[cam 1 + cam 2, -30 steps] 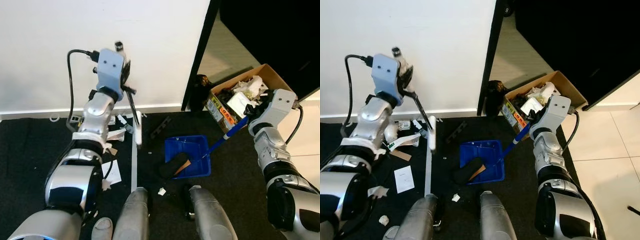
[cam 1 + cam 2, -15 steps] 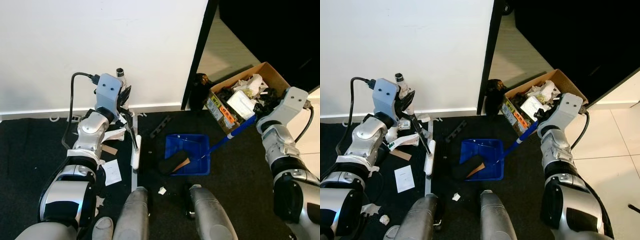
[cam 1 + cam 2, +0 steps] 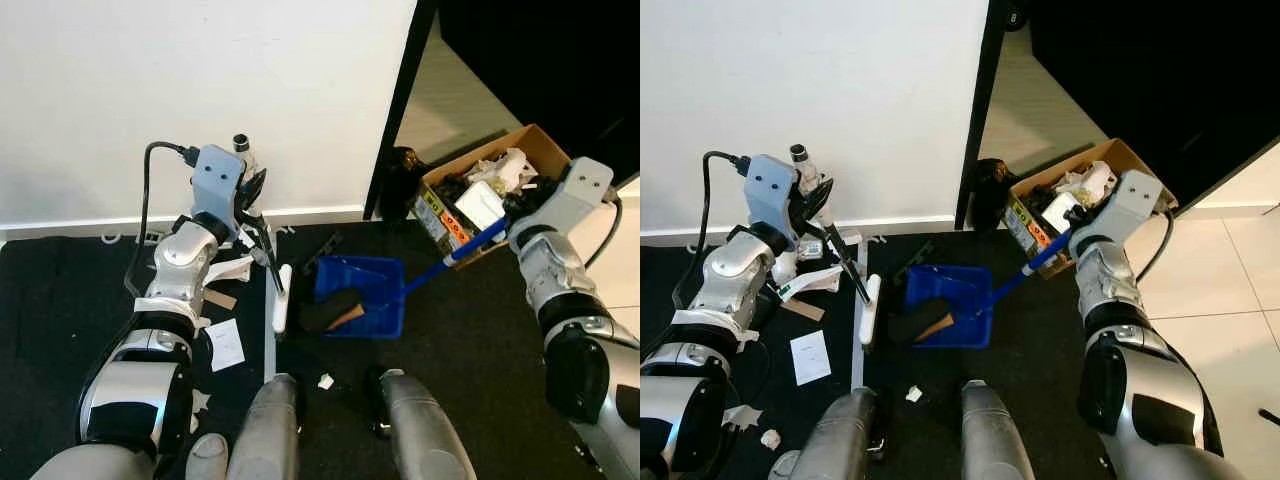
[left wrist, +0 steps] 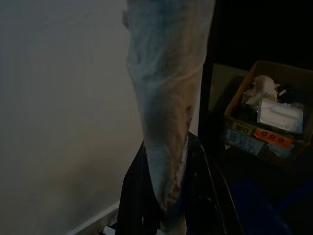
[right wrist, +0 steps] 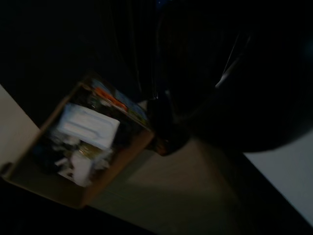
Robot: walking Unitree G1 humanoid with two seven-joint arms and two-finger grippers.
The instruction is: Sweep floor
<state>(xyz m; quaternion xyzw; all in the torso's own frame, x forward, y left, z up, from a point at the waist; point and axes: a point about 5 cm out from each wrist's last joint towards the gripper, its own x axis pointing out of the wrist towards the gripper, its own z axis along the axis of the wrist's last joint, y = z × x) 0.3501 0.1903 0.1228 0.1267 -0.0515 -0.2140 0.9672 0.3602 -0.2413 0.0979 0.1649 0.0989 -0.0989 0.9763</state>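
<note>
A blue plastic dustpan (image 3: 360, 305) with a long blue handle (image 3: 452, 258) is held low over the black carpeted floor (image 3: 470, 350), angled toward the left, with a dark lump of debris and a brown scrap lying in its tray. The handle is gripped at its far end by the right gripper (image 3: 520, 215), beside an open brown cardboard box (image 3: 490, 195) stuffed with crumpled white paper and packaging; the fingers are closed around the handle as far as can be judged, though they are largely hidden by the wrist. A slim white hand brush (image 3: 280, 298) on a dark stem is held by the left gripper (image 3: 252, 200), whose black fingers are seen clamped on the pale shaft in the left wrist view, the brush head resting just beside the dustpan's left edge. The step in hand appears to be the gathering of litter into the pan. Torn white paper scraps (image 3: 225, 345) and a small white crumb (image 3: 323, 381) lie on the matte, dark floor near the robot's legs, so the next move would seem to call for short strokes of the brush toward the pan's lip, with the pan kept flat so its load is not spilled.
</note>
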